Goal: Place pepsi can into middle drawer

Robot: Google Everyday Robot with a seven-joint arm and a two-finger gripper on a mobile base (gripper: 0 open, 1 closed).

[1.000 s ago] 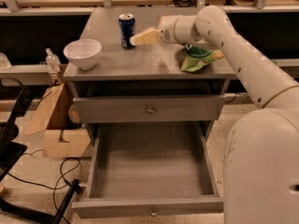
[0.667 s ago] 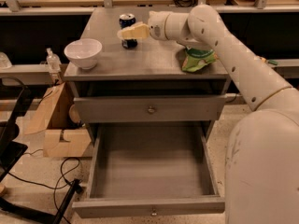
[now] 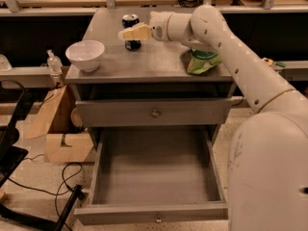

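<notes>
A white bowl (image 3: 85,55) and a green bag (image 3: 202,62) flanked the can (image 3: 130,20) on the tabletop (image 3: 154,64). The arm (image 3: 231,47) stretched across, its tool (image 3: 133,32) covering the can's middle; whether it was clamped, I could not tell.

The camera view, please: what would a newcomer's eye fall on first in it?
The big white arm reaches in from the right, its gripper at the pepsi can on the back of the cabinet top. Below, the middle drawer stands pulled wide open. A white bowl sits at the top's left edge.
</notes>
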